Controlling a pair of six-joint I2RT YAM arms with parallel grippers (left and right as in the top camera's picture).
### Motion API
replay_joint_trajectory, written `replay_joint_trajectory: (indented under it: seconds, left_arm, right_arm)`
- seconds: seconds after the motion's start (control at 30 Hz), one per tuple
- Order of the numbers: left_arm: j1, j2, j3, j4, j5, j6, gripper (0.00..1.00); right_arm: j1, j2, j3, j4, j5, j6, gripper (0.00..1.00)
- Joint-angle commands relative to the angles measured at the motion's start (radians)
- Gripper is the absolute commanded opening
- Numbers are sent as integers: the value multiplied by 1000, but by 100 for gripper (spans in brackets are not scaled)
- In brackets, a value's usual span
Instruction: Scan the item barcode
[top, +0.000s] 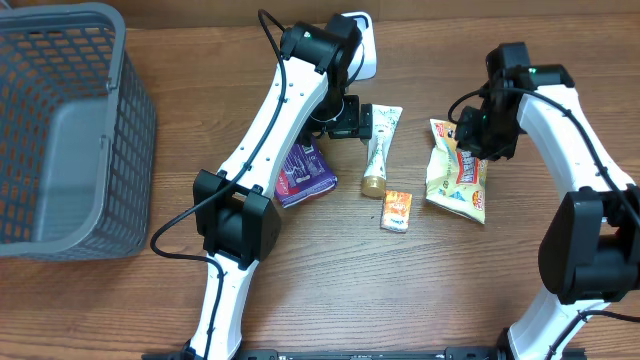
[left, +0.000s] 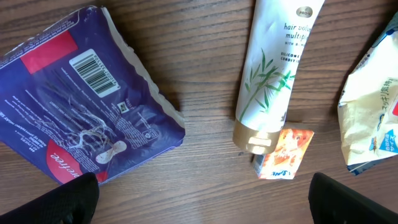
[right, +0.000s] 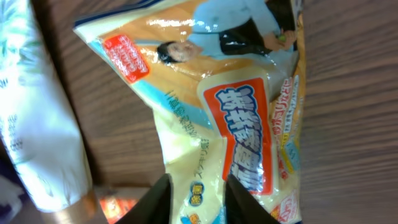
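Snack bag (top: 458, 172) (right: 249, 124): yellow, with red-panelled Chinese lettering, is lying printed face up on the wooden table (top: 330, 290), at about 3 o'clock from the table's centre in the overhead view.

Right gripper (top: 472, 140) (right: 196, 186): is hovering over the bag's 12 o'clock end. Its jaws are standing a little apart, with yellow film showing in the gap. They do not appear to be clamping the bag, but the wrist view is too tight to tell whether the pads are touching it.

Left gripper (top: 352, 118) (left: 204, 180): is hanging at about 12 o'clock from centre, jaws spread as wide as they go, holding nothing.

Hair conditioner tube (top: 380, 148) (left: 273, 68): white with a bamboo print, is lying near the centre, its gold cap pointing to 6 o'clock.

Orange sachet (top: 397, 210) (left: 285, 154): is lying at 5 o'clock from the tube's cap, right against it.

Purple sanitary-pad pack (top: 305, 172) (left: 81, 106): is lying at 9 o'clock from the tube, partly under the left arm, with its barcode (left: 94, 73) facing up.

Grey mesh basket (top: 135, 140): is sitting at the table's 9 o'clock edge.

White device (top: 368, 55): is sitting at 12 o'clock, half hidden behind the left arm; possibly the scanner.
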Motion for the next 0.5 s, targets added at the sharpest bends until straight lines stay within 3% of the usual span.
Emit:
replay_joint_trajectory:
  seconds: [0.0,0.13,0.27,0.37,0.47]
  left_arm:
    - [4,0,18,-6,-10,24,100]
    - [4,0,18,-10,-10,24,100]
    - [4,0,18,-13,-10,24,100]
    - [4,0,18,-13,-10,23,100]
    - [4,0,18,-13,-10,23,100]
  right_arm:
    - [5,1,-72,53,0,13,15]
    - [5,1,-184,199,-2,56,4]
    - [18,1,-291,378,-21,72,4]
    - [36,1,-298,396,-29,72,4]
    - [57,-10,-234,299,-29,59,4]
